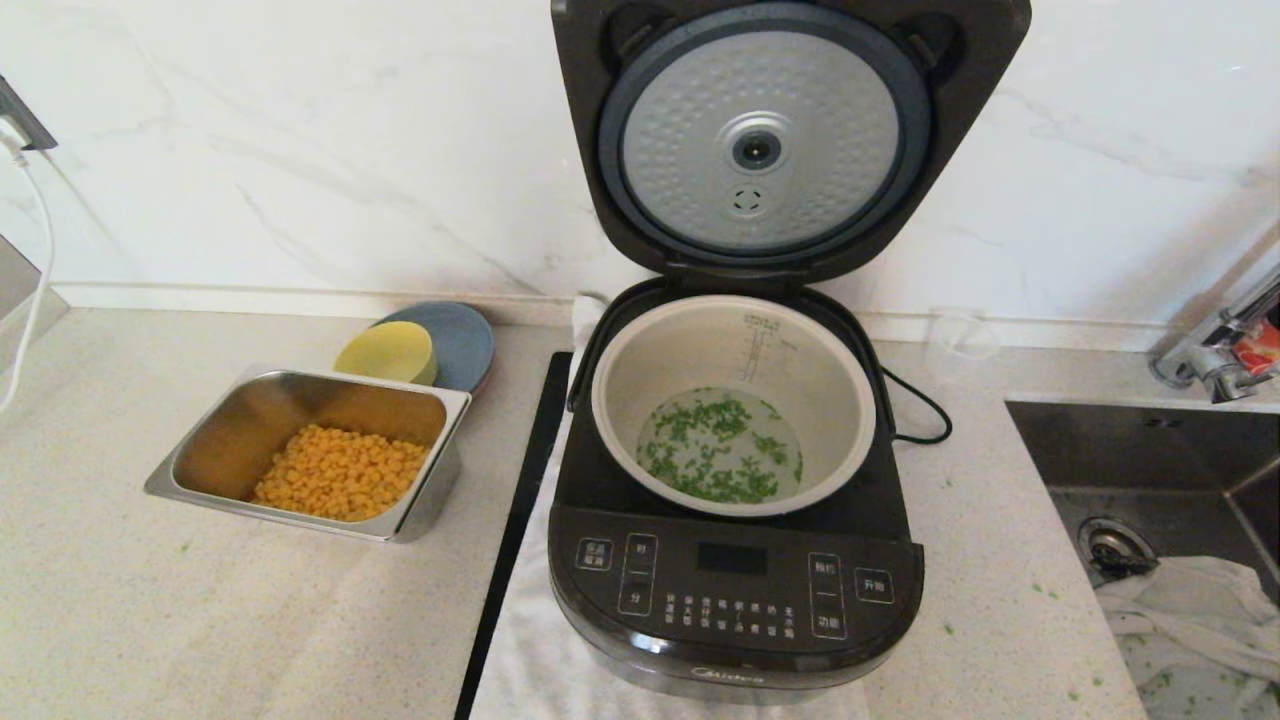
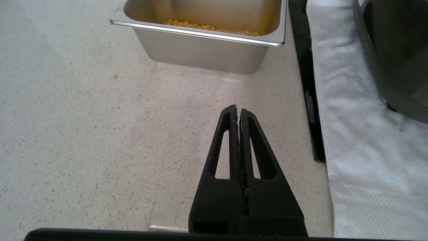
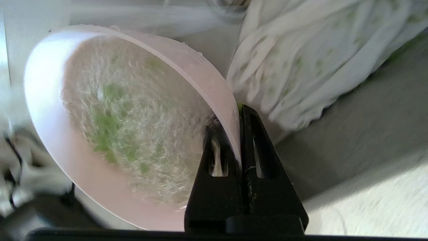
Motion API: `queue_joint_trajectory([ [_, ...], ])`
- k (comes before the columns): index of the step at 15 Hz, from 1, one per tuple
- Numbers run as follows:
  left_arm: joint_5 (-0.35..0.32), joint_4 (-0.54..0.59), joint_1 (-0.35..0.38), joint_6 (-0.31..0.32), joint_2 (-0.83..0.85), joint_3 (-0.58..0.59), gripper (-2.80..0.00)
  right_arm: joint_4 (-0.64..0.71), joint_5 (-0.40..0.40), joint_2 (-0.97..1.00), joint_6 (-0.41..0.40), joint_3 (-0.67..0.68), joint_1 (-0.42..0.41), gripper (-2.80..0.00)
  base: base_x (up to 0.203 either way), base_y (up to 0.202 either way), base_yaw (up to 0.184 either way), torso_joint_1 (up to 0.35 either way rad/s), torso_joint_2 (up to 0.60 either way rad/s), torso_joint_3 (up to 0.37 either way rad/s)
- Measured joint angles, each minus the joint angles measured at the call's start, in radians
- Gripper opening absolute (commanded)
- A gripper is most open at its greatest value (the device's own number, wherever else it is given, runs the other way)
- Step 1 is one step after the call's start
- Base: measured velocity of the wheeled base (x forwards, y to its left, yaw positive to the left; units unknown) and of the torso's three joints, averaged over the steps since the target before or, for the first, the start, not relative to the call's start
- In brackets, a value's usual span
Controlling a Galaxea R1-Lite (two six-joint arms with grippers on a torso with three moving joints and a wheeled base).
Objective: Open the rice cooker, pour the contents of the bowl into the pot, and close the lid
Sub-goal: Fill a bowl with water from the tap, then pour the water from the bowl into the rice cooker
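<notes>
The black rice cooker stands open, its lid upright with the dimpled silver underside facing me. The pot holds water with the chopped green contents floating in it. Neither arm shows in the head view. In the right wrist view my right gripper is shut on the rim of the pale pink bowl. The bowl is tilted, with water and a few green bits in it, beside a white cloth. My left gripper is shut on nothing, over the counter.
A steel tray of corn sits left of the cooker, with a yellow bowl and blue plate behind it. A sink with a crumpled white cloth and a faucet lies to the right. A white towel lies under the cooker.
</notes>
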Motion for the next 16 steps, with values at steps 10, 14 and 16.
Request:
queue_joint_trajectory([
  [10,0.0,0.0,0.0,0.0,0.0,0.0,-2.8,0.003,-0.058,-0.395,-0.019,0.315,0.295,-2.8,0.0,0.0,0.0,0.0,0.0,0.0],
  [14,0.0,0.0,0.0,-0.001,0.0,0.0,-2.8,0.1,-0.089,-0.531,-0.008,0.34,0.486,-2.8,0.0,0.0,0.0,0.0,0.0,0.0],
  [16,0.0,0.0,0.0,0.0,0.0,0.0,-2.8,0.158,-0.099,-0.586,0.029,0.317,0.591,-2.8,0.0,0.0,0.0,0.0,0.0,0.0],
])
